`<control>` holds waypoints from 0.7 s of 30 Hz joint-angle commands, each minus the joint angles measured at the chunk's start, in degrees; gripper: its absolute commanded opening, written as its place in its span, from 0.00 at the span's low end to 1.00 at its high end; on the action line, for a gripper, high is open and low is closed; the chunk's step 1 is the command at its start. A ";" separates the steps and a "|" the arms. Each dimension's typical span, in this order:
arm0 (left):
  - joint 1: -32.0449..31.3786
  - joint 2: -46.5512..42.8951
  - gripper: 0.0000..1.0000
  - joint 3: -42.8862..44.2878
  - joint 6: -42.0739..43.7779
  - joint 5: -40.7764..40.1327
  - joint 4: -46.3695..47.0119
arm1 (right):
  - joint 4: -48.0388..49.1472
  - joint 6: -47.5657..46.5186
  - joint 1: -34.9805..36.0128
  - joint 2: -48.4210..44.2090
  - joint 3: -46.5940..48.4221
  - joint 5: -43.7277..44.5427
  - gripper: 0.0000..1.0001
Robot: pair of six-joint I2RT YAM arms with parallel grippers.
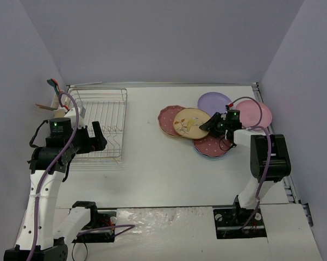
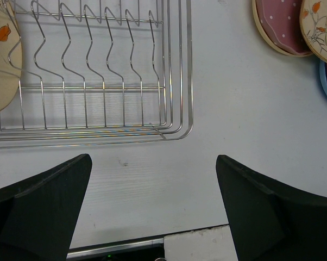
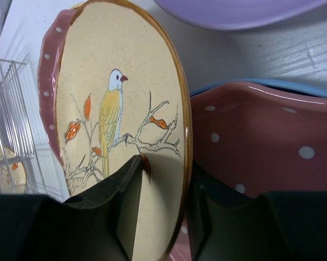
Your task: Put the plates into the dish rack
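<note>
The silver wire dish rack (image 1: pixel 101 117) stands at the back left; in the left wrist view (image 2: pixel 98 81) one tan floral plate (image 2: pixel 0 60) stands in its left end. The other plates lie overlapping at the right: a tan bird plate (image 1: pixel 189 122), a dark pink one (image 1: pixel 168 120), a lilac one (image 1: pixel 213 101), a light pink one (image 1: pixel 256 112) and a dark pink speckled one (image 1: pixel 211 147) on a blue one. My right gripper (image 1: pixel 213 125) is closing on the tan bird plate's rim (image 3: pixel 109 109), one finger on its face. My left gripper (image 1: pixel 98 137) is open and empty at the rack's near right corner.
A white utensil caddy (image 1: pixel 59 103) with tools hangs at the rack's left side. Grey walls close in the table on three sides. In the right wrist view the speckled plate (image 3: pixel 261 141) lies just behind the tan bird plate's rim, with the lilac plate (image 3: pixel 234 11) beyond it.
</note>
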 commanded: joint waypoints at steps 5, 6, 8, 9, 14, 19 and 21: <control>-0.44 -0.40 0.97 2.22 -2.39 2.49 2.42 | 4.23 0.98 -1.55 -2.11 -1.17 -3.64 0.08; -0.41 -0.46 0.97 2.15 -2.55 3.05 2.55 | 4.21 1.15 -1.55 -2.66 -1.27 -3.98 0.04; -0.42 -0.51 0.97 2.22 -3.17 4.33 3.06 | 4.01 1.58 -1.55 -4.42 -1.32 -4.86 0.00; -0.49 -0.49 0.97 2.32 -3.57 4.98 3.27 | 3.87 1.88 -1.55 -5.77 -1.09 -5.30 0.00; -0.75 -0.28 0.97 3.62 -6.70 8.14 5.40 | 3.50 4.87 -1.55 -11.91 0.39 -7.71 0.00; -1.49 0.47 0.97 4.81 -11.66 11.94 9.15 | 5.77 10.09 -1.55 -17.59 1.42 -11.87 0.00; -2.50 0.76 0.97 4.76 -16.23 14.77 13.68 | 8.14 12.60 -1.55 -19.26 1.86 -14.10 0.00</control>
